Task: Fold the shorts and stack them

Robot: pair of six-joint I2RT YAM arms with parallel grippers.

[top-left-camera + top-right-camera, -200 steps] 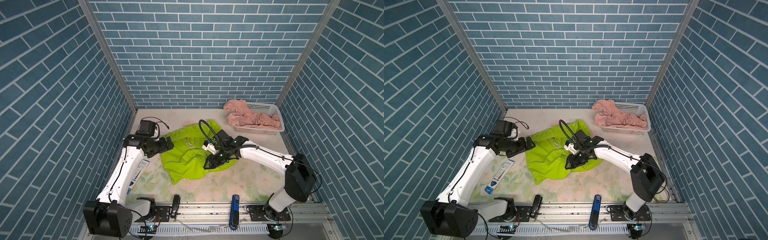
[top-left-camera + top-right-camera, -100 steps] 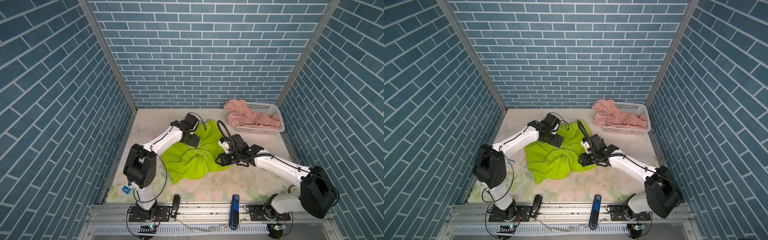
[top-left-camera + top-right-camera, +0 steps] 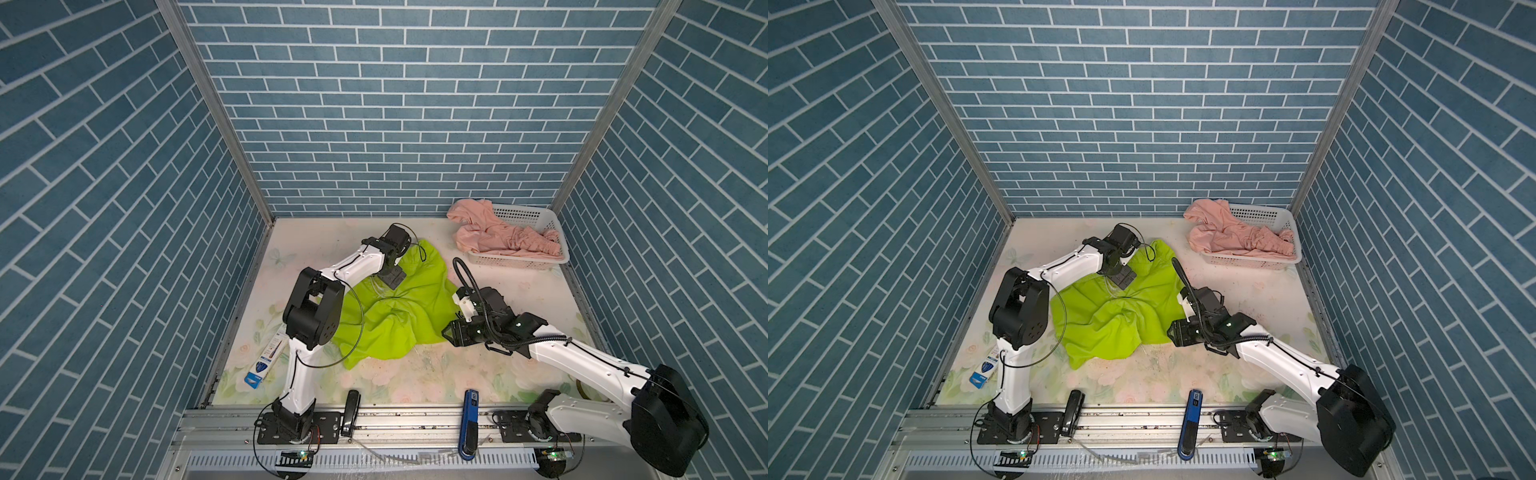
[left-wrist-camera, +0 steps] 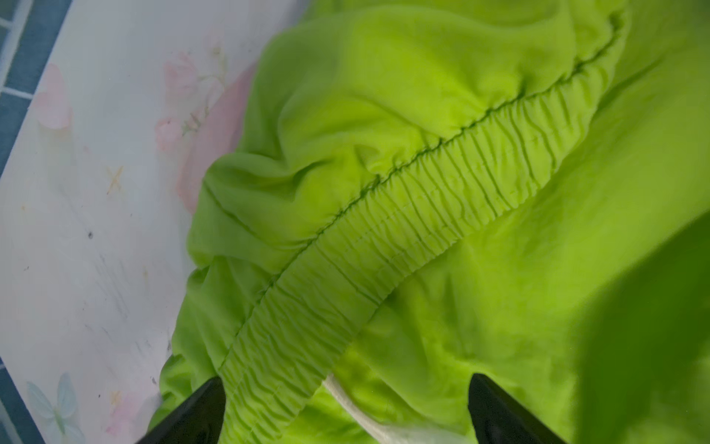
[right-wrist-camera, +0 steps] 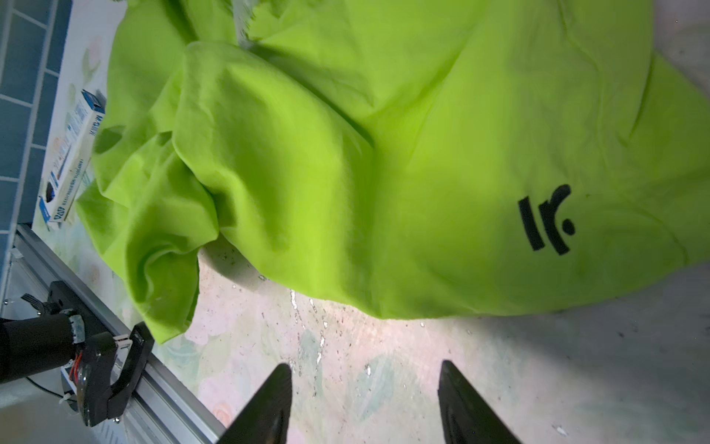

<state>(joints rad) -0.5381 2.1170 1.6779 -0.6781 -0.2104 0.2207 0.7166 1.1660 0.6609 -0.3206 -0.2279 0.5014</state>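
Both claws stand apart with nothing between them: the left claw [image 4: 345, 417] hangs over the gathered waistband [image 4: 384, 238] of the lime-green shorts [image 3: 399, 320], its tips either side of the white drawstring [image 4: 345, 399]. The right claw [image 5: 365, 403] sits low over the bare surface [image 5: 384, 357], just beside the hem. Those shorts lie crumpled mid-surface, while the pink shorts [image 3: 498, 243] are heaped in the white basket [image 3: 525, 214] in the far right corner.

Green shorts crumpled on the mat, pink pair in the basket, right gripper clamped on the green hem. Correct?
Only the grip is wrong: the right wrist view shows the right gripper open over bare mat, short of the hem of the green shorts. The pink shorts are in the basket.
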